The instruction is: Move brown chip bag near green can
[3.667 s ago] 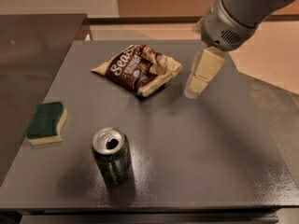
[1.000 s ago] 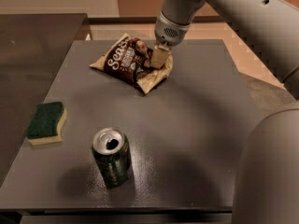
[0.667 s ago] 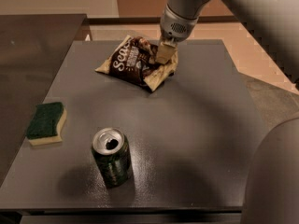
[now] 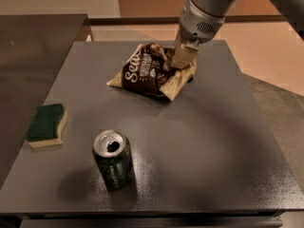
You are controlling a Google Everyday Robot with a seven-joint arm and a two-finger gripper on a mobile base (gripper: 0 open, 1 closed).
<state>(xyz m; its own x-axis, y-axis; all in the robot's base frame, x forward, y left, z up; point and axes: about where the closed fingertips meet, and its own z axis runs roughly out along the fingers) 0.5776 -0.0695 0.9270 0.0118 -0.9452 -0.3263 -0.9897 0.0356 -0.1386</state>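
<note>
The brown chip bag (image 4: pixel 151 72) with white lettering is tilted up, its right edge lifted off the dark grey table (image 4: pixel 209 141). My gripper (image 4: pixel 179 61) comes down from the upper right and is shut on the bag's upper right part. The green can (image 4: pixel 113 159) stands upright with its opened silver top showing, near the table's front left, well apart from the bag.
A green-and-yellow sponge (image 4: pixel 46 125) lies at the table's left edge, left of the can. A darker counter (image 4: pixel 33 46) adjoins the table on the left. The floor drops away to the right of the table.
My gripper came down onto the bag, closed on it, and has carried it towards the front of the table, tilting it up. The can and sponge have not moved.
</note>
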